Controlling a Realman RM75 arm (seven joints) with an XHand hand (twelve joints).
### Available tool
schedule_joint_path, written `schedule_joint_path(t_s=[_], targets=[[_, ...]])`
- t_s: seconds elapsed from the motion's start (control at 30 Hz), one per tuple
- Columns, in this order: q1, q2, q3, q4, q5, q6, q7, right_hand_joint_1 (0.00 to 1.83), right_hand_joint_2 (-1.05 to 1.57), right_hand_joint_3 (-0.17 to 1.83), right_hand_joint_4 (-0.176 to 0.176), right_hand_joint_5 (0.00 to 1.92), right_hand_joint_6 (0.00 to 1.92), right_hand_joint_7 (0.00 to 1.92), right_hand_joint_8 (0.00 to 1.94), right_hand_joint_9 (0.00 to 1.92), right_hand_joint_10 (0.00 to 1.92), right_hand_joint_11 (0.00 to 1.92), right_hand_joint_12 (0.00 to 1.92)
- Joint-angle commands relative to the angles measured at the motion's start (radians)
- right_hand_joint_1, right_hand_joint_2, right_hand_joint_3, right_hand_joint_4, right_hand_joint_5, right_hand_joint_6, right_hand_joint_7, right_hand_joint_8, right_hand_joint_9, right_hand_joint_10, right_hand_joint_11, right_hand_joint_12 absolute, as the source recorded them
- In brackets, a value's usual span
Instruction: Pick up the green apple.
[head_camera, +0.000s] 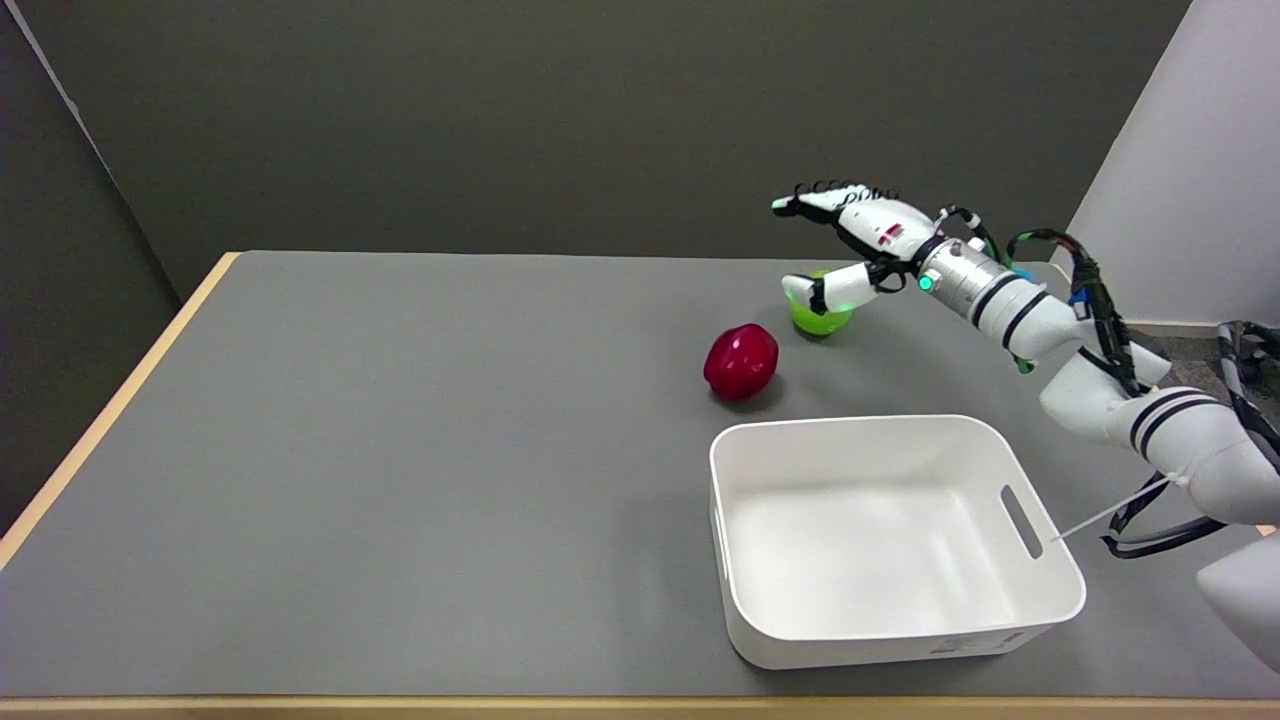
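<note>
The green apple (820, 316) rests on the grey table (400, 450) at the back right, partly covered by my right hand. My right hand (850, 240) hovers just above and behind it, open, with its fingers stretched out to the left and its thumb (825, 290) lowered in front of the apple's top. I cannot tell whether the thumb touches the apple. Nothing is gripped.
A red apple (741, 361) lies on the table just left and in front of the green one. A white plastic bin (890, 535), with nothing in it, stands at the front right. My right arm (1100, 370) passes behind and to the right of the bin's far right corner.
</note>
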Motion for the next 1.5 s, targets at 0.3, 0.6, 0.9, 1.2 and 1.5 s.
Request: schedule_joint_path(t_s=[0.3, 0.6, 0.9, 1.2, 1.5], targets=[[0.028, -0.029, -0.035, -0.116, -0.106, -0.072, 0.075, 0.44, 0.59, 0.88, 0.079, 0.17, 0.37, 0.19, 0.27, 0.11, 0.59, 0.02, 1.17], [0.089, -0.061, -0.035, -0.193, -0.105, -0.071, 0.074, 0.43, 0.57, 0.97, 0.088, 0.14, 0.42, 0.17, 0.29, 0.1, 0.6, 0.04, 1.12], [0.101, -0.085, -0.035, -0.226, -0.105, -0.072, 0.072, 0.43, 0.58, 0.99, 0.097, 0.14, 0.44, 0.16, 0.29, 0.11, 0.59, 0.05, 1.09], [0.097, -0.104, -0.037, -0.274, -0.105, -0.098, 0.072, 0.52, 0.59, 1.0, 0.102, 0.14, 0.45, 0.17, 0.3, 0.12, 0.6, 0.06, 1.09], [0.093, -0.11, -0.035, -0.289, -0.105, -0.109, 0.072, 0.56, 0.6, 1.01, 0.103, 0.15, 0.45, 0.17, 0.3, 0.13, 0.6, 0.06, 1.1]])
